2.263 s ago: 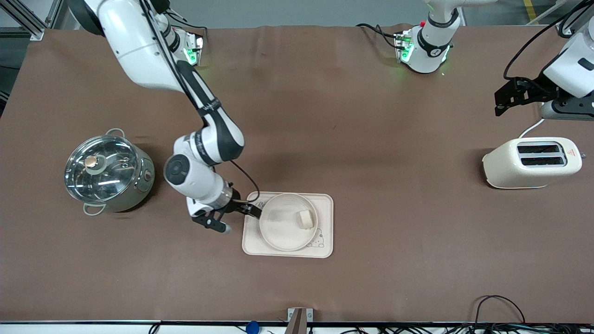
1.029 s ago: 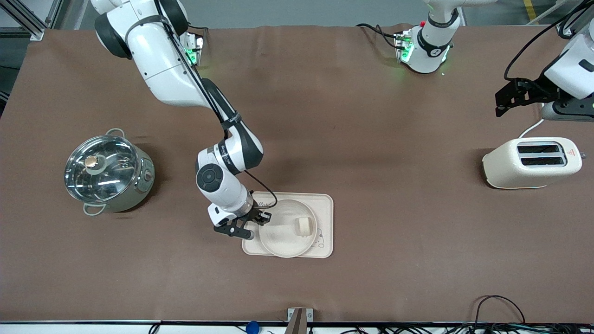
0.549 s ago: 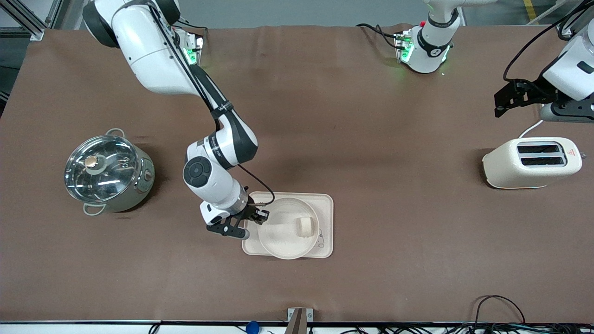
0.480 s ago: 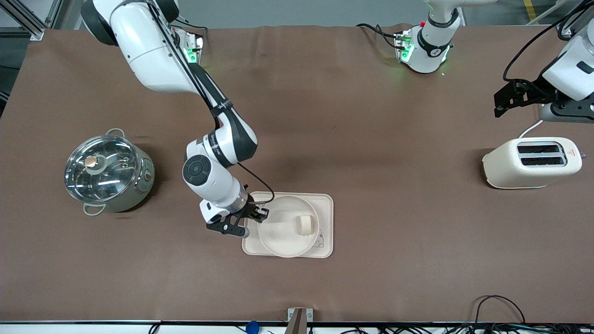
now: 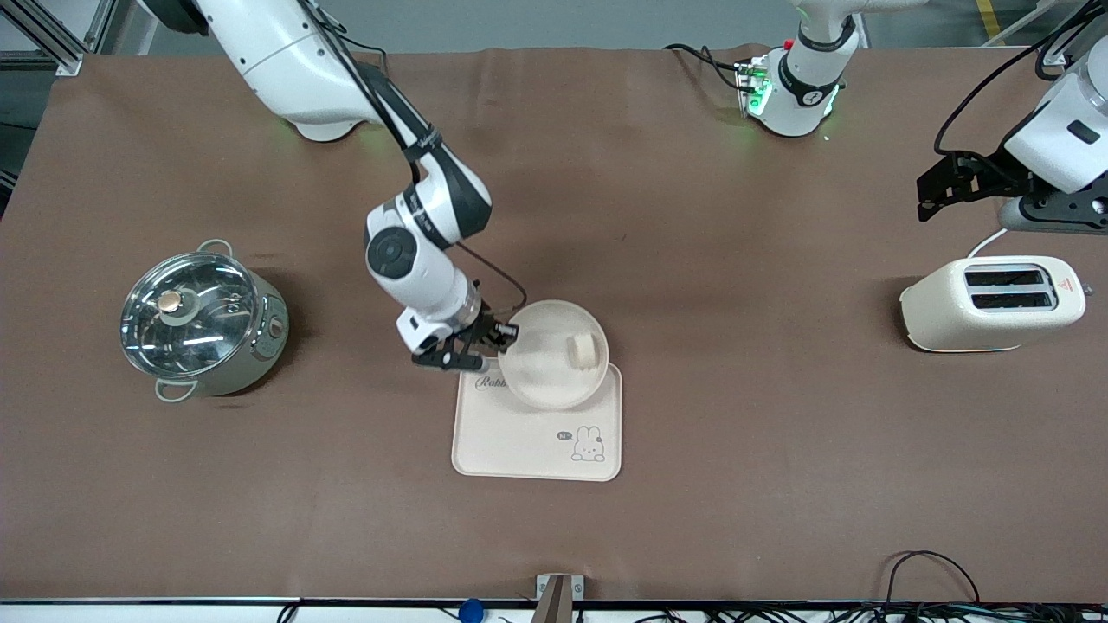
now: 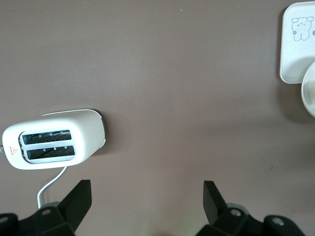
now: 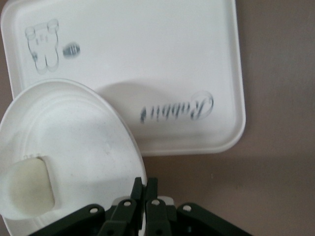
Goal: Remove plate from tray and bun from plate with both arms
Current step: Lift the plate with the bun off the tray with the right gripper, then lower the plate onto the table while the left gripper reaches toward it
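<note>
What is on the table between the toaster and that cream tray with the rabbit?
Nothing: between the toaster and the tray lies only bare brown table, as both the front and left wrist views show.

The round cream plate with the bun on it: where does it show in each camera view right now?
Front view: round cream plate, held up by the right gripper over the tray's edge.
Left wrist view: only a sliver of its rim at the picture's edge.
Right wrist view: fills the lower corner.
Shared landmark: the rabbit-print cream tray.
</note>
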You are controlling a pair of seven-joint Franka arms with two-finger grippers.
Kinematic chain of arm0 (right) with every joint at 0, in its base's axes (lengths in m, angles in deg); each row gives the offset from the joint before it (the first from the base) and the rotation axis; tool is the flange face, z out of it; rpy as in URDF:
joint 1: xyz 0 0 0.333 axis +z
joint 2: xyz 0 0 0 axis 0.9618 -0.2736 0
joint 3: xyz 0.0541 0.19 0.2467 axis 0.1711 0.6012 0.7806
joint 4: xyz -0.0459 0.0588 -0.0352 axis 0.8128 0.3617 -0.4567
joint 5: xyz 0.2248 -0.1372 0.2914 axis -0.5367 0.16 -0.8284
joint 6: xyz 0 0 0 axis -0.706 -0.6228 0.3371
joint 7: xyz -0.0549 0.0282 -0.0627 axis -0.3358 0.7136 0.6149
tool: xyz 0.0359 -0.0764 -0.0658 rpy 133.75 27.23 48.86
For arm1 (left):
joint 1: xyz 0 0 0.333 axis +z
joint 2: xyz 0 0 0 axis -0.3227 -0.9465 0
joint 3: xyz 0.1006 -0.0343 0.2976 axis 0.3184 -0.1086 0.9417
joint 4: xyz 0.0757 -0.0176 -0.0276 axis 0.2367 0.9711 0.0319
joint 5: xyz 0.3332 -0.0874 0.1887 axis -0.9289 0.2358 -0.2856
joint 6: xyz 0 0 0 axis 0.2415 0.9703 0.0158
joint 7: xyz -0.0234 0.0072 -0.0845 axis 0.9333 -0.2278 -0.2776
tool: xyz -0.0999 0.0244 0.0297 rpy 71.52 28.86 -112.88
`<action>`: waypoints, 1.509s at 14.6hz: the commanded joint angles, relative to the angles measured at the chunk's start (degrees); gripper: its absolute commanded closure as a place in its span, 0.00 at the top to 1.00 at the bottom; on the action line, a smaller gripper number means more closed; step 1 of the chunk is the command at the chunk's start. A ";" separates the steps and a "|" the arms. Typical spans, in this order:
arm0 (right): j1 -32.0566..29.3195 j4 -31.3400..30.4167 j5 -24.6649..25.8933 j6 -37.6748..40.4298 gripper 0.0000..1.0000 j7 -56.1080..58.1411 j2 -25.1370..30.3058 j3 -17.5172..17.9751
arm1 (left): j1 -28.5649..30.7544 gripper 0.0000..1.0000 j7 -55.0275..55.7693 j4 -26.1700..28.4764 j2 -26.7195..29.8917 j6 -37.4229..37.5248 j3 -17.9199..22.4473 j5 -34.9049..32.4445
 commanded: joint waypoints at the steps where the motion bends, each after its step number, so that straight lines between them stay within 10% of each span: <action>1: -0.84 -18.26 -0.44 -11.46 0.00 4.12 8.29 3.06 | -0.30 1.00 0.29 0.09 -0.95 0.24 -0.01 0.34; 8: 0.56 -23.68 -0.44 -17.91 0.04 5.63 9.27 3.86 | -1.09 1.00 11.09 4.56 -3.32 -2.57 -1.51 1.05; 10: 0.56 -23.41 -0.44 -18.28 0.68 5.01 8.92 3.78 | -1.09 1.00 12.94 5.45 -5.07 -4.50 -2.47 1.14; 13: -0.14 -22.63 -0.53 -18.10 1.00 4.40 9.09 3.86 | -1.18 1.00 16.53 5.45 -8.85 -7.67 -4.57 1.22; 22: -12.52 -15.69 -0.44 3.38 1.00 4.22 15.14 3.34 | -7.32 1.00 39.81 5.45 -19.84 -21.55 -12.93 0.52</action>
